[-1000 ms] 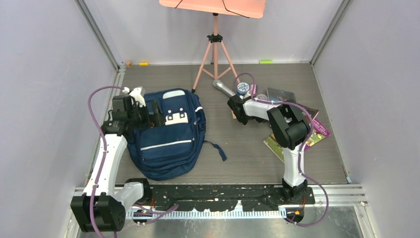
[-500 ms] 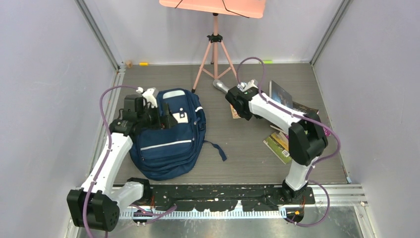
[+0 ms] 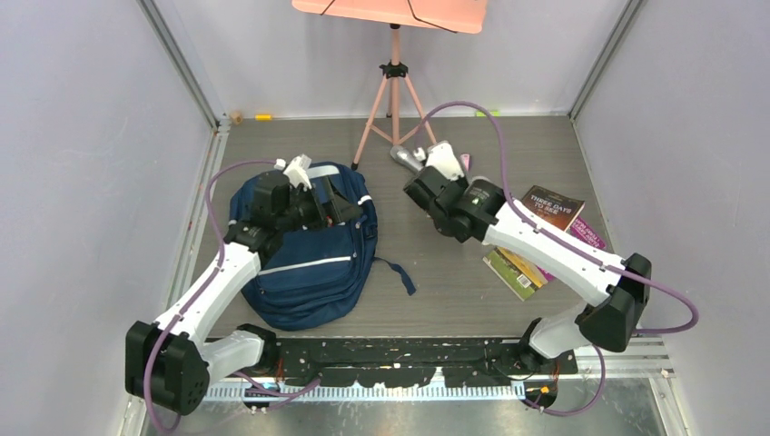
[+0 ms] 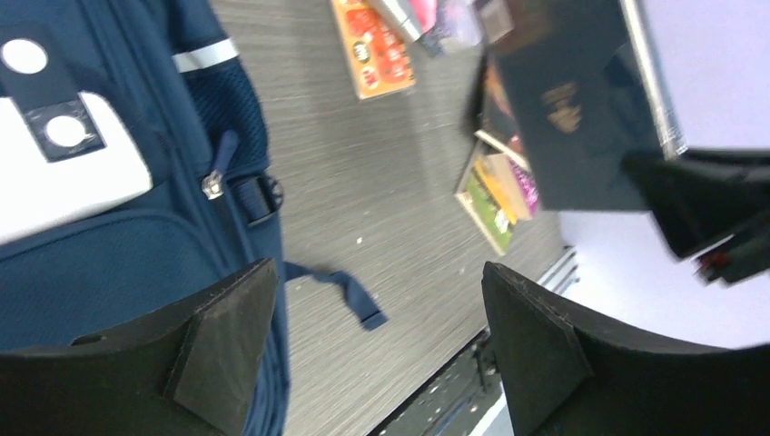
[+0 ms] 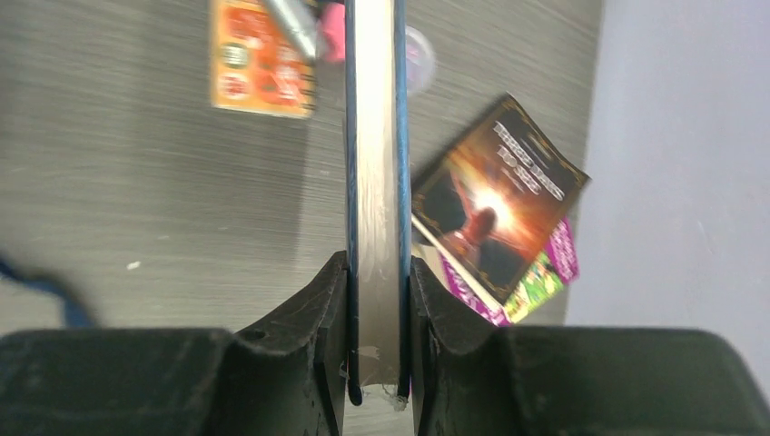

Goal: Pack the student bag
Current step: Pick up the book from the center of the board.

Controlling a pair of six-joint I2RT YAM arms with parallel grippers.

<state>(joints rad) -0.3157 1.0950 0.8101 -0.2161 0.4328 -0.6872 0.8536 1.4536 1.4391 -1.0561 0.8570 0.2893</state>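
The student bag (image 3: 304, 268) is a navy backpack with a white stripe, lying flat at the left. Its white patch (image 4: 64, 173) shows in the left wrist view. My left gripper (image 3: 338, 211) hovers over the bag's upper right part. In the left wrist view it (image 4: 377, 350) is open and empty. My right gripper (image 3: 427, 193) is right of the bag, above the floor. In the right wrist view it (image 5: 377, 359) is shut on a thin dark blue book (image 5: 374, 182) held edge-on. That book (image 4: 572, 118) also shows in the left wrist view.
A brown-cover book (image 3: 552, 207) lies on purple and green books (image 3: 519, 270) at the right. An orange booklet (image 5: 259, 59) and a silver cylinder (image 3: 406, 157) lie near the pink tripod (image 3: 392, 100). A loose strap (image 3: 399, 272) trails from the bag. Walls close three sides.
My right arm has lifted the dark blue book off the pile and swung it left toward the bag. My left gripper has moved right across the bag's top.
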